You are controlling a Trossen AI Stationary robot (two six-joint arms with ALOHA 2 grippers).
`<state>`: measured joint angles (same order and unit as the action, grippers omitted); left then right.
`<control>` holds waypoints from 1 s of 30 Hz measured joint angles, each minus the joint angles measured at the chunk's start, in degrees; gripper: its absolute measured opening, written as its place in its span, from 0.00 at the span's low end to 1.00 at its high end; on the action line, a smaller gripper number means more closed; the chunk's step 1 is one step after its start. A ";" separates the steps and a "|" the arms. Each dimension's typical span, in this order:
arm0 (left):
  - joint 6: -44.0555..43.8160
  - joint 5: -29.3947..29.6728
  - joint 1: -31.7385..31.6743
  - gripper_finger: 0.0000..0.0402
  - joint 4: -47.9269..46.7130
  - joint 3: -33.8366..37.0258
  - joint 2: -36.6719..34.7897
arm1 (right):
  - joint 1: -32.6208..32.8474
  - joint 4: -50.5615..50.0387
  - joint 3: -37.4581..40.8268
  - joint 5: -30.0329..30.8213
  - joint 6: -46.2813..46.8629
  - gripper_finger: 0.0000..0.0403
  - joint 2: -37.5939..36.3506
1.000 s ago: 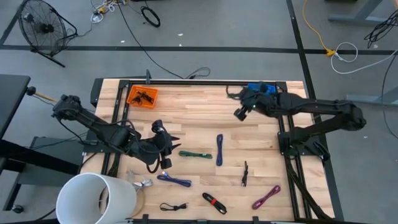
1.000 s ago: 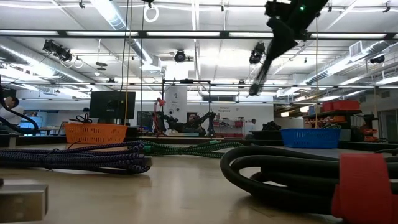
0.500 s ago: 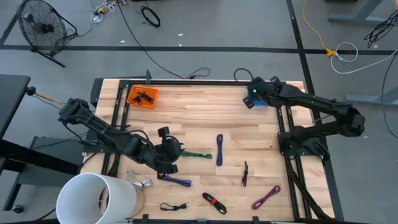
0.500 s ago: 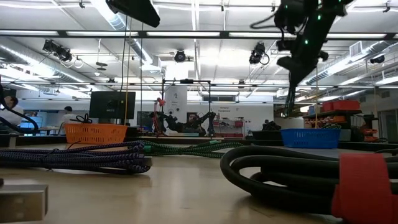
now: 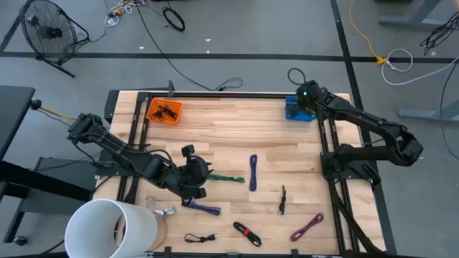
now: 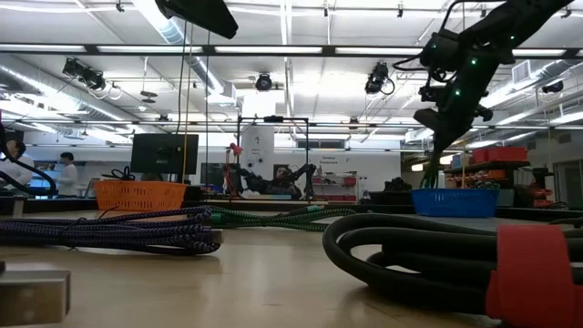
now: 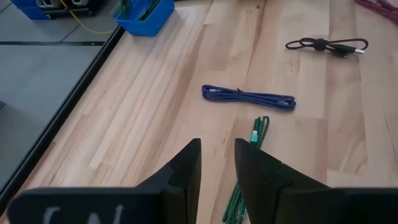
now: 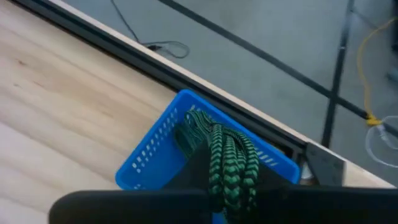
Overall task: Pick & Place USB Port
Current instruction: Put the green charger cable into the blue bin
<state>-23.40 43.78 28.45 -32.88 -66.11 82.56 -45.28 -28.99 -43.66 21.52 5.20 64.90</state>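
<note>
My right gripper [image 5: 305,95] hovers over the blue basket [image 5: 297,111] at the table's far right corner, shut on a green braided USB cable [image 8: 229,155]. In the right wrist view the cable's bundle hangs above the basket [image 8: 186,146]. My left gripper [image 5: 199,175] hovers well above the table's middle-left part, narrowly open, its fingers [image 7: 189,163] pointing at a second green cable [image 7: 250,163] that lies flat on the wood [image 5: 226,177]. My right gripper holds the green braided cable bundle [image 8: 231,163] between its two fingers, pointing down from above. The cable is lifted clear of the table and hangs over the blue basket's opening. The gripper's own body hides the place of contact.
Several more cables lie flat on the wood: a blue one [image 5: 252,172], a purple-blue one [image 5: 202,208], black ones [image 5: 282,199] [image 5: 200,238], a black-and-red one [image 5: 246,233] and a magenta one [image 5: 306,228]. An orange basket [image 5: 164,111] stands far left, a white bucket [image 5: 111,229] near left.
My right gripper has carried the green cable from above the table's far middle toward the far right corner, ending over the blue basket. My left gripper moved a little right toward the green cable on the table, then kept still.
</note>
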 joint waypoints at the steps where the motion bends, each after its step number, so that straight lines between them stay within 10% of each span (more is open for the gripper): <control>1: -0.02 0.03 0.00 0.25 0.00 0.00 0.00 | -0.44 0.37 0.00 -1.06 -0.23 0.03 0.00; 30: -1.46 0.10 0.00 0.25 0.04 0.00 0.00 | -6.21 11.26 9.25 -6.83 -1.16 0.15 0.04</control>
<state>-24.86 43.88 28.45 -32.84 -66.11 82.56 -51.49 -17.73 -34.41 14.69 4.03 64.95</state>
